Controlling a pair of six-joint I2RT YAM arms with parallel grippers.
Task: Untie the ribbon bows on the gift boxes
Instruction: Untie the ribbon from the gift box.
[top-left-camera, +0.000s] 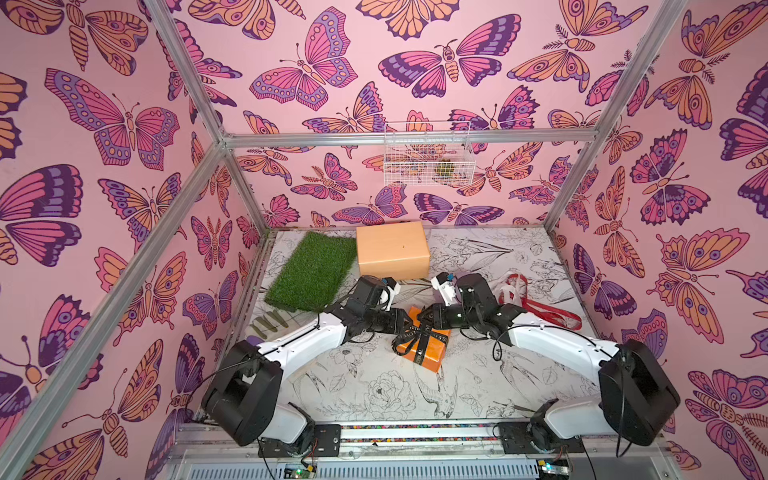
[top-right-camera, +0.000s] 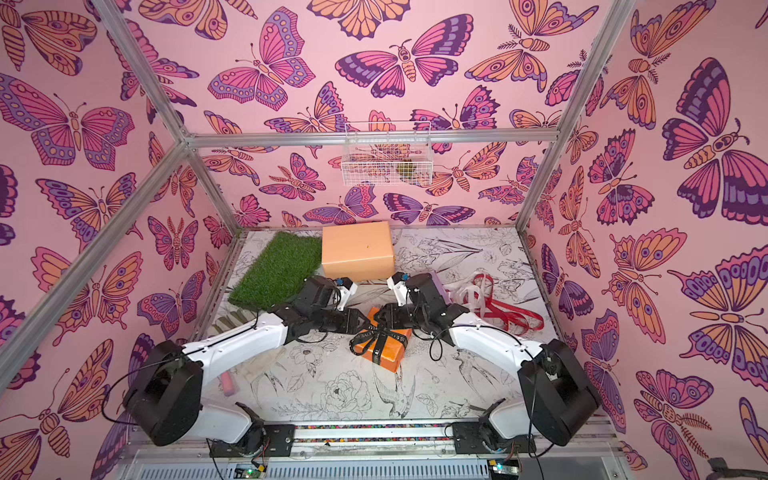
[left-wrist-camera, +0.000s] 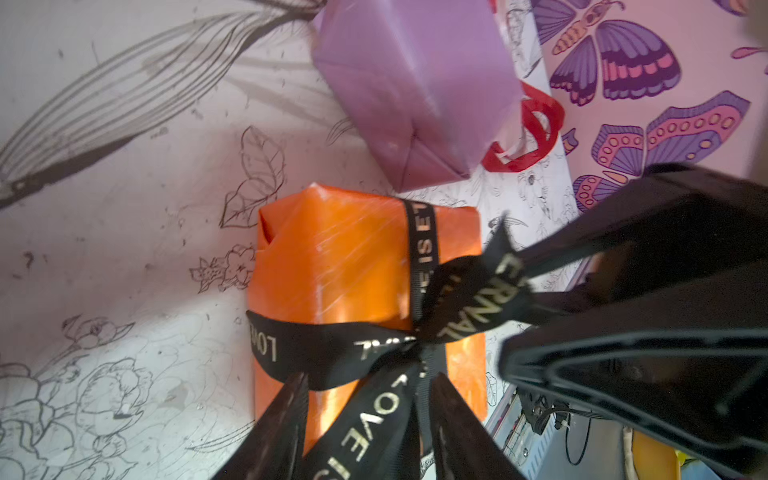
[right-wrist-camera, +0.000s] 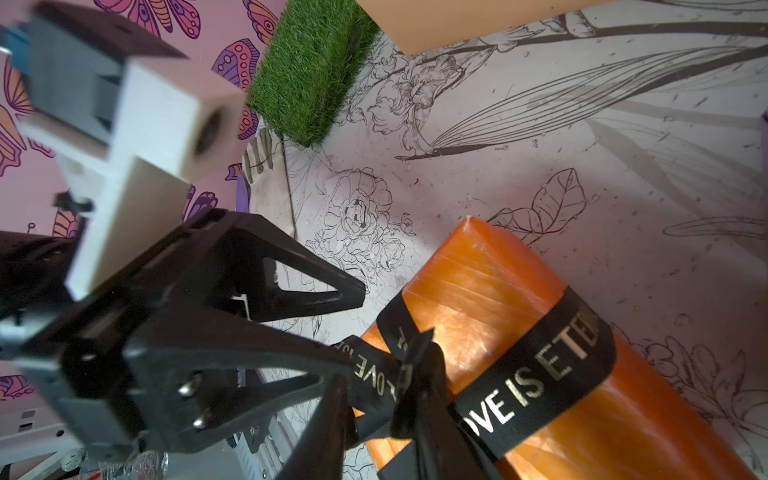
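Bow (left-wrist-camera: 428, 332) lies between left tool (left-wrist-camera: 370, 415) and right tool (left-wrist-camera: 528, 280).

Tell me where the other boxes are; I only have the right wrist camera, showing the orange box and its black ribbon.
Observer: The left wrist view shows a lilac box, bare, just past the orange box.
Operator: Find its ribbon.
Observer: In both top views a white ribbon lies loose on the table with a red ribbon.
Operator: Check the big box.
Observer: The tan box at the back carries no ribbon.
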